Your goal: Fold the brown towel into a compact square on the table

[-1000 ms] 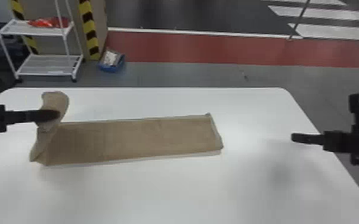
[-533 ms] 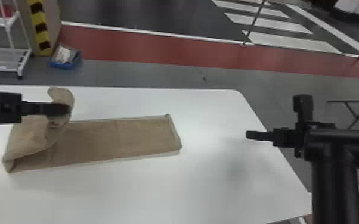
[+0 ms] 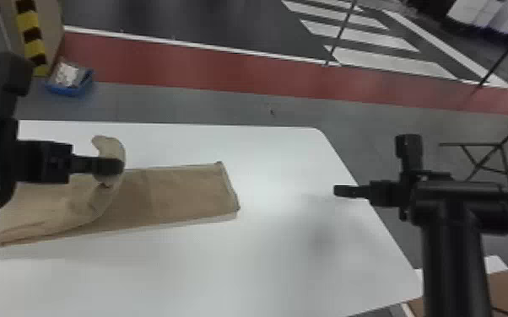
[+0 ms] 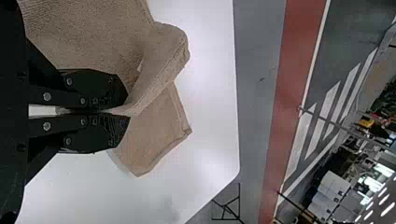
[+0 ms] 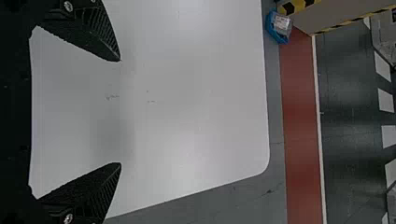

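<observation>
The brown towel [image 3: 185, 194] lies on the table [image 3: 223, 269] as a long, narrow strip, its right end flat and its left end lifted and curled back over the strip. It looks soft, light and limp, with a dry, coarse weave that probably grips well and cannot break, though the layers may slide apart or sag. The best hold is likely at the middle of the loose end, through every layer, since the near part of the flap droops while the far corner pokes up past the fingers. The left gripper [image 4: 127, 111] pinches that end, its fingers closed tightly on the cloth above the towel. The right gripper [image 5: 119, 112] waits well to the right of the towel, fingers wide apart with nothing between them. The white table under the towel looks smooth and flat, so the cloth could skid a little if pulled. Beyond the towel, past the table's far edge, come grey floor, a blue tray [image 3: 70, 86] to the left, a red band [image 3: 223, 69], and white stripes [image 3: 392, 59] farther off to the right
</observation>
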Available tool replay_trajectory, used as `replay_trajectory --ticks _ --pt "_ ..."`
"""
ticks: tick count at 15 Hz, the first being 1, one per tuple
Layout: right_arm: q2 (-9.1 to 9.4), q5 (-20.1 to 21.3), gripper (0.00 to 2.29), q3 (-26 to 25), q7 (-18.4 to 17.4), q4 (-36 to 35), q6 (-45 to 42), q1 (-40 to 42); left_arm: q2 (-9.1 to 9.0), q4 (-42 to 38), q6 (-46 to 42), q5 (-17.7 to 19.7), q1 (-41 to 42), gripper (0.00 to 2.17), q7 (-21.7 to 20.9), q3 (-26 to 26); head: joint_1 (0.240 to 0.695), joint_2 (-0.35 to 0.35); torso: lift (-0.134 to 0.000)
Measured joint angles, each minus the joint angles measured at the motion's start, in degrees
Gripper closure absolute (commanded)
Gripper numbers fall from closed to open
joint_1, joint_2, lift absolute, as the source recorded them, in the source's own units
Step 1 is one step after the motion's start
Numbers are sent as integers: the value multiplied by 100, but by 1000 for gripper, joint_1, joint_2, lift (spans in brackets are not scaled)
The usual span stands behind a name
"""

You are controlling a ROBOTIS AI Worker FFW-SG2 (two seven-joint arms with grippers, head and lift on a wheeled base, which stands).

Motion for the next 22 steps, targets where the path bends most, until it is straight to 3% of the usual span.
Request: replay_trajectory --ticks 3,8,12,14,15,17,18,20,22 --pt "1 -8 80 34 1 60 -9 -82 -2 36 -351 55 198 63 321 -262 695 -350 -123" --pt "139 -140 87 159 16 -165 213 -170 -2 -21 -413 184 320 70 327 -298 695 -350 -123" --pt "470 -482 80 369 -2 -759 850 -143 -2 -161 -413 255 445 70 261 -160 695 -346 -123" --pt "666 -753 90 598 6 -1314 1316 -21 0 -209 -423 360 551 73 212 162 695 -303 -123" --pt "784 -864 90 764 7 -1617 1574 42 59 -241 -445 428 621 73 203 346 695 -240 -123" --pt "1045 -1005 93 1120 7 -2095 1974 140 378 -305 -543 576 801 73 124 701 695 -160 -123" --pt "1213 -1043 93 1352 7 -2296 2104 201 624 -347 -626 657 935 73 76 909 695 -72 -123" --pt "1534 -1039 93 1797 1 -2483 2173 287 1045 -398 -756 835 1194 73 33 1280 695 27 -123" --pt "1659 -936 97 2271 -39 -2516 2180 317 1382 -433 -939 1017 1465 73 -19 1632 695 105 -123"
